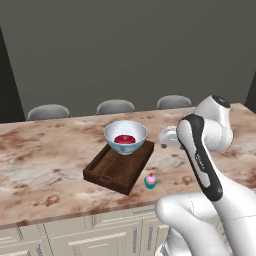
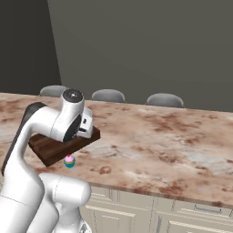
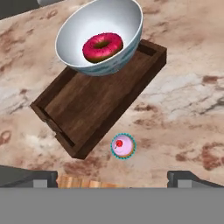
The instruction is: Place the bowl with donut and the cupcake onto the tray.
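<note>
I read the bowl [image 3: 99, 38] as seated on the far end of the tray [image 3: 98, 105], upper centre of the hand view, with the donut [image 3: 103, 46] lying inside it. The bowl appears to overlap the tray's far rim in the hand view; whether it sits flat or rides that rim I cannot tell.

The cupcake [image 3: 123, 145] stands upright on the surface [image 3: 183, 100], just beside the tray's near long side and apart from it, lower centre of the hand view. In my judgement it is the remaining item.

The jaws are spread wide and carry nothing; the gripper [image 3: 111, 177] hovers above the cupcake, its tips at the bottom edge of the frame.

Risks as I judge them:
- The cupcake is tiny and soft-topped. An off-centre closure could tip it or crush the frosting.
- It stands close to the tray wall. A descending finger could strike the rim and shift the tray.
- A shifted tray could rock the bowl if it is perched.
- Carrying too low could catch the wrapper on the raised side.

The surface is brown-veined marble over pale cabinet fronts [image 1: 90, 237]. Three grey stool backs [image 1: 115, 106] line its far edge, upper half of the left base view, against a dark grey wall [image 1: 125, 50].
</note>
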Controlling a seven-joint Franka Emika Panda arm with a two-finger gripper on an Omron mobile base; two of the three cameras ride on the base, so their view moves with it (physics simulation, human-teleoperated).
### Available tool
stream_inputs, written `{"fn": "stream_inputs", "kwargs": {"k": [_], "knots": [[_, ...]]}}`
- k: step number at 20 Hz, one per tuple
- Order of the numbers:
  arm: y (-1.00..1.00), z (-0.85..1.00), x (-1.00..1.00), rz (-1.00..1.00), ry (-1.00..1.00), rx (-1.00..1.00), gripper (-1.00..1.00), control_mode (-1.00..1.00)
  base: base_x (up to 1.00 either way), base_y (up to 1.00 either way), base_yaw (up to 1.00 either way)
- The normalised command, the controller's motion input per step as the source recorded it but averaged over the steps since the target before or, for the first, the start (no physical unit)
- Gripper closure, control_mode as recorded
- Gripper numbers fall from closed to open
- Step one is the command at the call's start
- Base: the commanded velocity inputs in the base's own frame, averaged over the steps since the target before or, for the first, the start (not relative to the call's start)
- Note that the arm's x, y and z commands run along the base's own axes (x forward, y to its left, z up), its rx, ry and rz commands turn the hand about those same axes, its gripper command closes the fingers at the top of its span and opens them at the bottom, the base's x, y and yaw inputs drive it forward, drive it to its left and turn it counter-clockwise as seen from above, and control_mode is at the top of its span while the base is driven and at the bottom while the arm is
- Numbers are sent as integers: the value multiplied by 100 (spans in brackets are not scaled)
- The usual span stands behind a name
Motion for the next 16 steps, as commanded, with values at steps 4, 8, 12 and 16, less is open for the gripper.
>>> {"fn": "stream_inputs", "kwargs": {"k": [4,8,12,16], "knots": [[11,-4,-16,12,6,-26,-100,-100,0,0,0],[13,-4,-12,13,5,-23,-100,-100,0,0,0],[8,-10,-2,16,6,-13,-100,-100,0,0,0],[1,-13,-2,19,2,-5,-100,-100,0,0,0]]}}
